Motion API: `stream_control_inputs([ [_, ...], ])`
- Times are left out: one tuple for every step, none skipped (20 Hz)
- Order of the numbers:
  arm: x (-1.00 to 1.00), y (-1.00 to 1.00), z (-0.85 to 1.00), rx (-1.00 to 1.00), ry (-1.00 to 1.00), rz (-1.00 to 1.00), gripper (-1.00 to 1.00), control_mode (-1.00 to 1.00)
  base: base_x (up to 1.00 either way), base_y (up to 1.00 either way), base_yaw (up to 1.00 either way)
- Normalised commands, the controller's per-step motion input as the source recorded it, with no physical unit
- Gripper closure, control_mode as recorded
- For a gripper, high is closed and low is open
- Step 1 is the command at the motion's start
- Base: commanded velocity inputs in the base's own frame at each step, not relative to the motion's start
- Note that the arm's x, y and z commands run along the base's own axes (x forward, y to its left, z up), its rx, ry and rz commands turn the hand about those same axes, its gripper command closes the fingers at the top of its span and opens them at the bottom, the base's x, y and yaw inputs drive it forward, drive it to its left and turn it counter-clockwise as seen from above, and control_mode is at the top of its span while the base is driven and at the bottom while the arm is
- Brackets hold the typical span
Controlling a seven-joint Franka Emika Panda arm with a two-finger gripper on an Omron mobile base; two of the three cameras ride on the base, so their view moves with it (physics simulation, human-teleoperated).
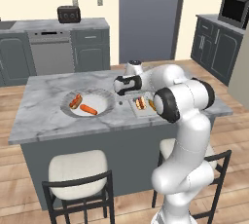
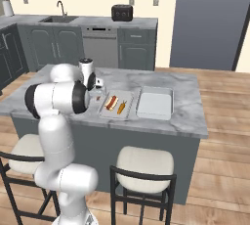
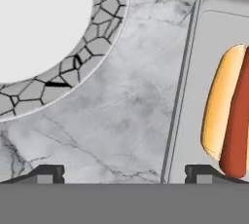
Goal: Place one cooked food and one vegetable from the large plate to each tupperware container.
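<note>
The large plate (image 1: pixel 104 96) lies on the island's left half and holds one hot dog (image 1: pixel 75 101) and an orange-red vegetable stick (image 1: pixel 88 109). To its right, the nearer tupperware container (image 1: pixel 137 113) holds a hot dog (image 1: pixel 141 103) beside a yellower vegetable stick (image 1: pixel 151 104). The other tupperware container (image 2: pixel 155 103) lies empty further right. My gripper (image 3: pixel 124 174) is open and holds nothing. It hangs low over bare marble between the plate's rim (image 3: pixel 104 33) and the filled container's edge (image 3: pixel 187 72), whose hot dog (image 3: pixel 231 116) lies just past the right fingertip (image 3: pixel 199 172).
The marble island (image 1: pixel 44 106) has two stools (image 1: pixel 78 169) along its near side. My own arm (image 1: pixel 187 101) reaches over the island's right part. Grey cabinets, a dishwasher and a toaster (image 1: pixel 68 14) line the far wall.
</note>
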Motion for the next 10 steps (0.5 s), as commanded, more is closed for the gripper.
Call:
stream_control_inputs([
  [0.11, 0.94, 0.33, 0.00, -0.27, 0.66, -1.00, -1.00, 0.00, 0.00, 0.00],
  [0.18, 0.91, 0.36, 0.00, -0.31, 0.64, -1.00, -1.00, 0.00, 0.00, 0.00],
  [0.15, 0.88, 0.34, 0.00, -0.35, 0.65, -1.00, -1.00, 0.00, 0.00, 0.00],
  [0.09, 0.84, 0.34, 0.00, -0.30, 0.60, -1.00, -1.00, 0.00, 0.00, 0.00],
  [0.20, 0.79, 0.38, 0.00, -0.21, 0.61, -1.00, -1.00, 0.00, 0.00, 0.00],
  [0.24, 0.71, 0.36, 0.00, -0.11, 0.53, -1.00, -1.00, 0.00, 0.00, 0.00],
  [0.41, 0.74, 0.19, 0.00, 0.00, 0.53, -1.00, -1.00, 0.00, 0.00, 0.00],
  [0.44, 0.71, 0.15, 0.00, 0.00, 0.47, -1.00, -1.00, 0.00, 0.00, 0.00],
  [0.30, 0.87, 0.09, 0.00, 0.03, 0.39, -1.00, -1.00, 0.00, 0.00, 0.00],
  [0.00, 1.00, 0.04, 0.00, 0.05, 0.23, -1.00, -1.00, 0.00, 0.00, 0.00],
])
